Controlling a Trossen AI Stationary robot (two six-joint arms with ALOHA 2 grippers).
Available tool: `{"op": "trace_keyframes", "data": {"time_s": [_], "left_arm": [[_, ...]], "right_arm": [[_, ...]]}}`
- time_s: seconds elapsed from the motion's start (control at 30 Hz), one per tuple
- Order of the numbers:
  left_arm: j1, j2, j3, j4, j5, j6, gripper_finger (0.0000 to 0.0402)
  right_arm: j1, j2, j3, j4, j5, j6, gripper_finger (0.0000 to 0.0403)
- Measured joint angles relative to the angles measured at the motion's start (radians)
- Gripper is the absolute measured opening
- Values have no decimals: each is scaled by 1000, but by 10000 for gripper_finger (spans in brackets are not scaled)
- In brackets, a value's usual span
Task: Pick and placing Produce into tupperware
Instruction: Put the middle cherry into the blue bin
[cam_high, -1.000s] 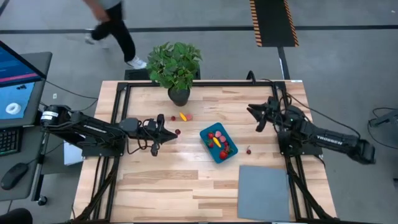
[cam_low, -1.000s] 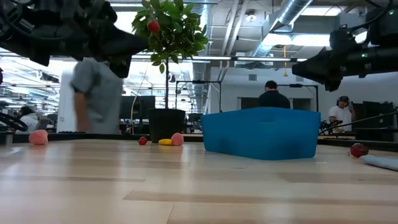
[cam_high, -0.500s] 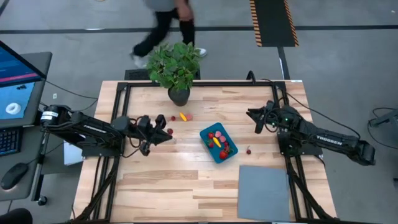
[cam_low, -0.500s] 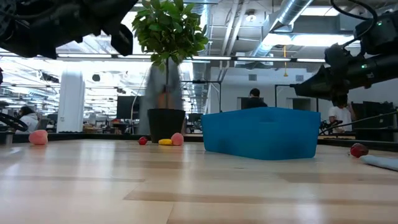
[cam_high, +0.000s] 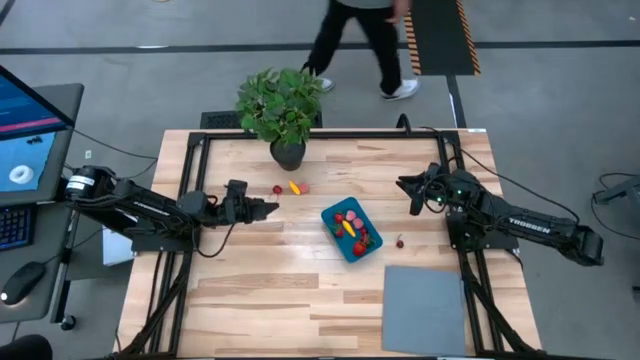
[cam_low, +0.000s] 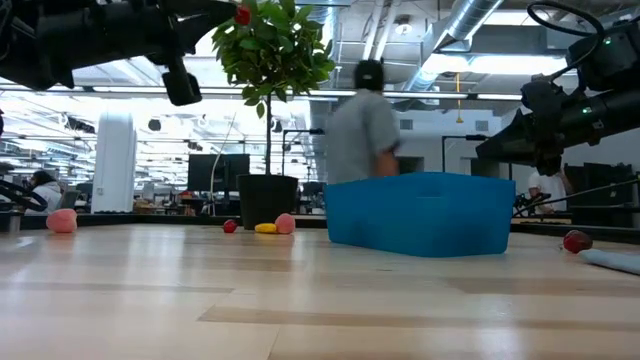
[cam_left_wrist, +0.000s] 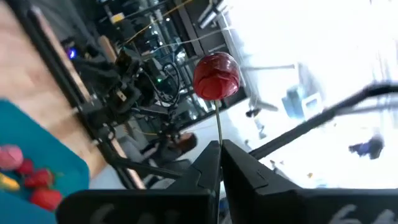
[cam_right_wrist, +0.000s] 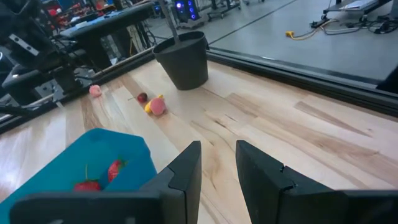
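Observation:
The teal-blue tupperware (cam_high: 350, 229) sits mid-table with several red, pink and yellow produce pieces inside. Loose produce lies on the wood near the plant pot: a red piece (cam_high: 278, 189), a yellow one (cam_high: 294, 186) and a pink one (cam_high: 304, 187). A cherry (cam_high: 399, 241) lies right of the tub. My left gripper (cam_high: 272, 208) hovers left of the tub, shut on a red cherry (cam_left_wrist: 216, 76). My right gripper (cam_right_wrist: 217, 163) hangs open and empty over the table's right part, right of the tub. My left gripper pinches the cherry's thin stem at its free end (cam_left_wrist: 219, 138) between the two fingertips. The fingers point toward the table's right, slanting a little upward. The cherry stands out beyond the fingertips on its stem, lifted clear of the table.
A potted green plant (cam_high: 283, 110) stands at the far edge. A flat grey mat (cam_high: 425, 310) lies at the near right corner. A person (cam_high: 365, 40) walks past beyond the far edge. Bare wood lies near the front, left of the mat.
My left gripper has risen, tipped its fingers upward and rolled its wrist while staying shut; the cherry has gone up with it, higher above the table. My right gripper has tipped down slightly. The person has walked from left to right behind the table.

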Motion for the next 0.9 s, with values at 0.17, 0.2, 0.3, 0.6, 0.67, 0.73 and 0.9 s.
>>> {"op": "trace_keyframes", "data": {"time_s": [0.17,0.2,0.3,0.6,0.67,0.73,0.9], "left_arm": [[-10,0,0,-6,-23,-109,0],[-10,0,0,-7,-25,-110,0],[-10,0,0,-8,-28,-80,0],[-10,0,15,-151,1,690,0],[-10,0,33,-219,-6,918,0],[-10,0,53,-282,-44,1100,0],[-10,0,103,-331,-238,1480,0]], "right_arm": [[0,0,0,0,0,0,123],[0,0,0,0,0,0,123],[0,0,0,0,0,0,123],[0,0,0,0,0,0,123],[0,0,0,0,0,0,123],[0,0,0,0,0,1,123],[0,0,0,-1,0,0,123]]}}
